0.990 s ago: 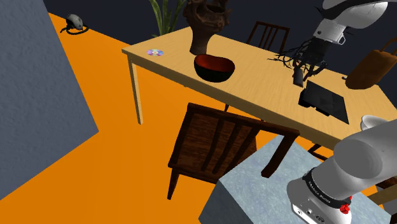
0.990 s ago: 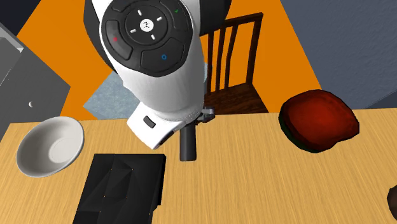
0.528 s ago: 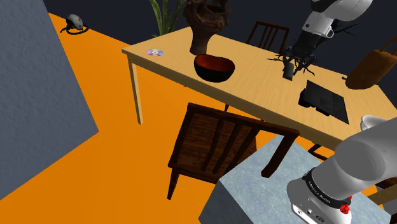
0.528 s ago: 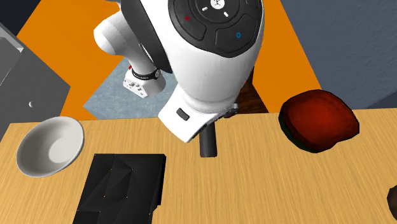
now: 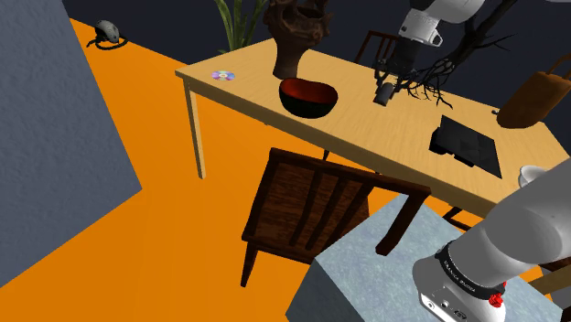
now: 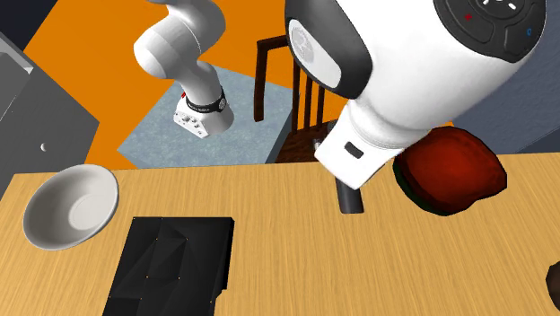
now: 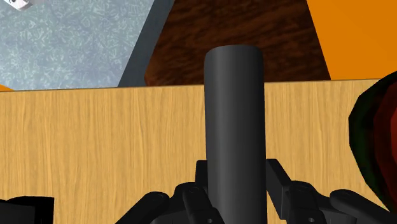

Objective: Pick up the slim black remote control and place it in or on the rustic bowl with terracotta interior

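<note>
Transport was the step in hand. White bowl (image 6: 70,206) sat empty on the counter (image 6: 269,260), well apart from the red bowl (image 6: 449,171). Claw (image 7: 238,184) was clenched on the remote (image 7: 233,114), held above the counter near the red bowl, which was empty too. Next move, by my judgement: carry the remote over the red bowl's rim, lower it, then release.

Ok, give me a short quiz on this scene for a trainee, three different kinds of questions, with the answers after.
1. True or false: the end effector is shut on the dark remote.
2. What lies on the table beside the white bowl? A: a mug; B: a flat black object; C: a banana.
3. Is the remote inside the red-lined bowl yet?
Key: 1 true; 2 B; 3 no.
</note>
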Motion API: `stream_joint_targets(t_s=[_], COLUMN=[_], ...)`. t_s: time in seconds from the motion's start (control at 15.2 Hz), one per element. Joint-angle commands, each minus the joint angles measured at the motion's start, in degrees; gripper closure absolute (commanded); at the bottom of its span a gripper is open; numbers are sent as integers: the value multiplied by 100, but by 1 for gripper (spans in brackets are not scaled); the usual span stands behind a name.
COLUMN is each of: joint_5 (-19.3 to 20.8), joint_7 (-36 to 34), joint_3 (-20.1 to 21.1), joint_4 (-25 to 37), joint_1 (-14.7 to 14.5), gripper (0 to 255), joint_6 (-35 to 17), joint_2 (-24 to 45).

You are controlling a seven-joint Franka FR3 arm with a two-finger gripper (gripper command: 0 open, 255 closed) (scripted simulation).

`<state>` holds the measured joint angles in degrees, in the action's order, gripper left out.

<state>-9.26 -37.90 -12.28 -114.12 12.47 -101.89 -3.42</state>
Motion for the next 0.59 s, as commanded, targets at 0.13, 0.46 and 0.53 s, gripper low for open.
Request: stream_joint_targets(t_s=[0.13, 0.46, 0.53], joint_5=[-179, -337, -361], joint_7=[-374, -797, -882], joint_3=[211, 424, 462], joint_4=[628, 1595, 1816], joint_1=[-210, -427, -467], gripper=[255, 255, 255], joint_6=[11, 120, 156], joint_2=[562, 1350, 1520])
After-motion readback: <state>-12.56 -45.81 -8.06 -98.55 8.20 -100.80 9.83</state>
